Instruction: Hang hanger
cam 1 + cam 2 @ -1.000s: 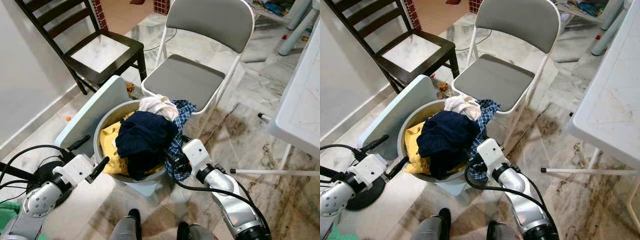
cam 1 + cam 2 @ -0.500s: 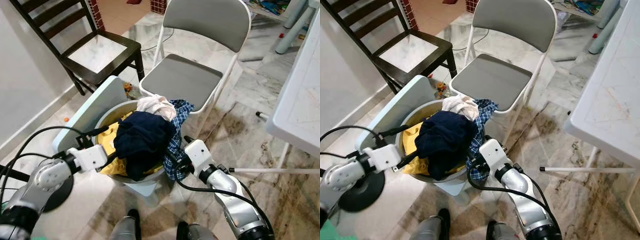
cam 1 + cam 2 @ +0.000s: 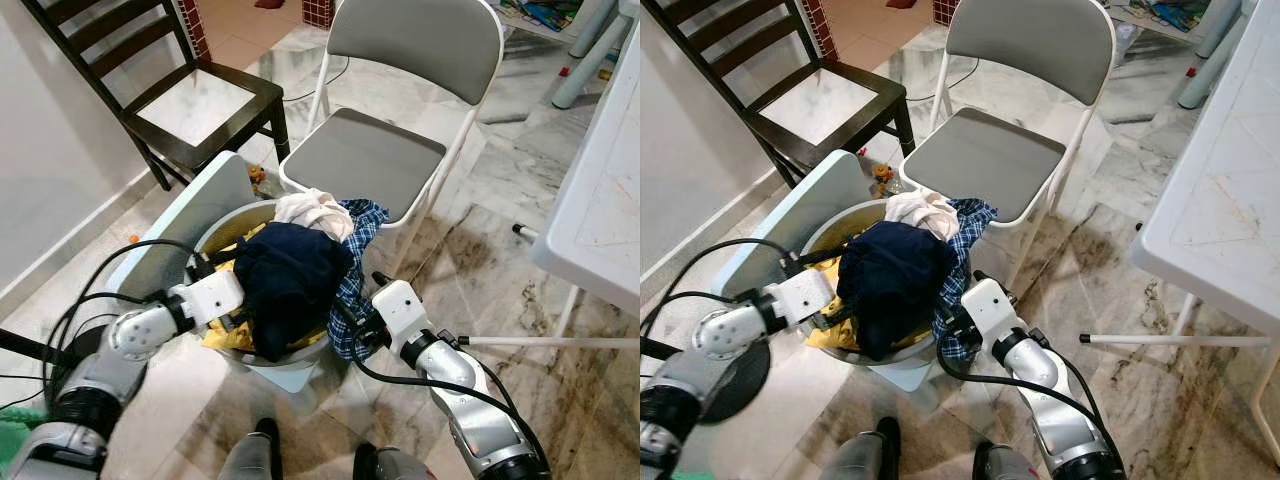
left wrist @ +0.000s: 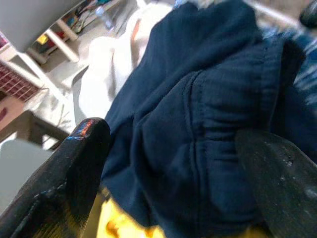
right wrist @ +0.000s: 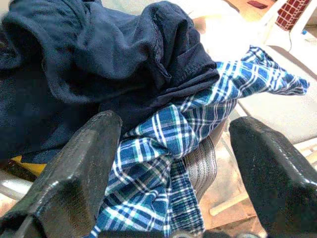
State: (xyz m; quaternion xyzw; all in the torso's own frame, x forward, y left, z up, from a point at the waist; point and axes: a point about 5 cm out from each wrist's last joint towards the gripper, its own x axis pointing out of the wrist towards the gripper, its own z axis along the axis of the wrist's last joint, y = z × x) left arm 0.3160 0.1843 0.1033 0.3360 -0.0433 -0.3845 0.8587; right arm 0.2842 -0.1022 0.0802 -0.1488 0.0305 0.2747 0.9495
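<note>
A round grey basket (image 3: 262, 355) sits low in the centre of the head views, heaped with laundry: a navy garment (image 3: 290, 275) on top, a yellow one (image 3: 226, 335) under it at left, a white one (image 3: 315, 210) at the far rim, and a blue plaid shirt (image 3: 352, 290) draped over the right rim.

The left gripper (image 3: 228, 318) is at the basket's left rim, fingers spread, touching the yellow cloth and the navy edge. In the left wrist view, its two fingers (image 4: 64, 183) stand wide apart with navy fabric between them, not clamped.

The right gripper (image 3: 352, 325) is at the right rim against the hanging plaid. In the right wrist view its fingers (image 5: 74, 173) are spread, with plaid and navy cloth in the gap; nothing is gripped.

No hanger can be made out in the heap or nearby.

Surroundings: a grey folding chair (image 3: 370, 160) stands just behind the basket, upper centre. A dark wooden chair (image 3: 200, 105) is at upper left. A pale board (image 3: 190, 225) leans by the basket's left side. A white table (image 3: 600, 220) edge runs down the right. A black round base (image 3: 85, 350) sits lower left. The floor is marble tile (image 3: 480, 270).
</note>
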